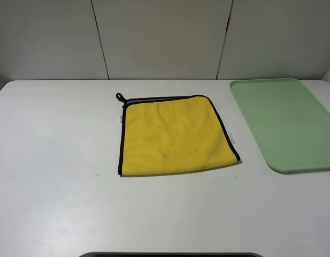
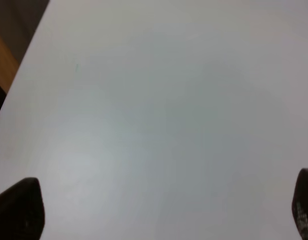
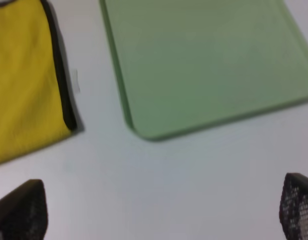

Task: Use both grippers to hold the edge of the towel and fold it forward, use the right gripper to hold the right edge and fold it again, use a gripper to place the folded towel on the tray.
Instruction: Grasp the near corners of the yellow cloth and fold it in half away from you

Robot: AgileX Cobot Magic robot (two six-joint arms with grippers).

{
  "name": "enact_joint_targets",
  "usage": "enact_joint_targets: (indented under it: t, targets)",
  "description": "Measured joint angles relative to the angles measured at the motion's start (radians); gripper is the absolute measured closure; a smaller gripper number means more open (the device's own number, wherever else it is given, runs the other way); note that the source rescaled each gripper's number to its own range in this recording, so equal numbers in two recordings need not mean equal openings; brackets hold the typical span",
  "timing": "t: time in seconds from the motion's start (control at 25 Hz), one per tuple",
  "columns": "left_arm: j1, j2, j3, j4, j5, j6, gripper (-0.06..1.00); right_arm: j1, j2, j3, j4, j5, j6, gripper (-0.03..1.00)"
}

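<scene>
The yellow towel (image 1: 173, 136) lies flat at the table's middle, with black piping on its left, far and right sides and a black loop (image 1: 121, 97) at the far left corner. A thin grey strip shows along its far edge; its near edge shows no piping. The pale green tray (image 1: 285, 123) lies to its right, with nothing on it. Neither gripper shows in the exterior high view. My left gripper (image 2: 161, 207) is open over bare table. My right gripper (image 3: 158, 210) is open above the table, near the towel's (image 3: 24, 75) right near corner and the tray's (image 3: 203, 65) near corner.
The white table (image 1: 58, 160) ends at a grey panelled wall (image 1: 165, 37) behind. The table's edge, with a brown floor beyond it (image 2: 1, 65), shows in the left wrist view. A dark rim (image 1: 170, 255) sits at the table's near edge.
</scene>
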Motion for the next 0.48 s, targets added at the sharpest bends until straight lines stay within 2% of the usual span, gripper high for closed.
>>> enact_joint_targets:
  t: [0.28, 0.48]
  targets:
    - [-0.006, 0.332, -0.095, -0.010, -0.073, 0.133, -0.05, 0.000, 0.096, -0.081, 0.022, -0.070, -0.042, -0.03]
    - [-0.119, 0.525, -0.189, -0.006, -0.162, 0.180, -0.05, 0.010, 0.177, -0.100, 0.050, -0.094, -0.093, -0.03]
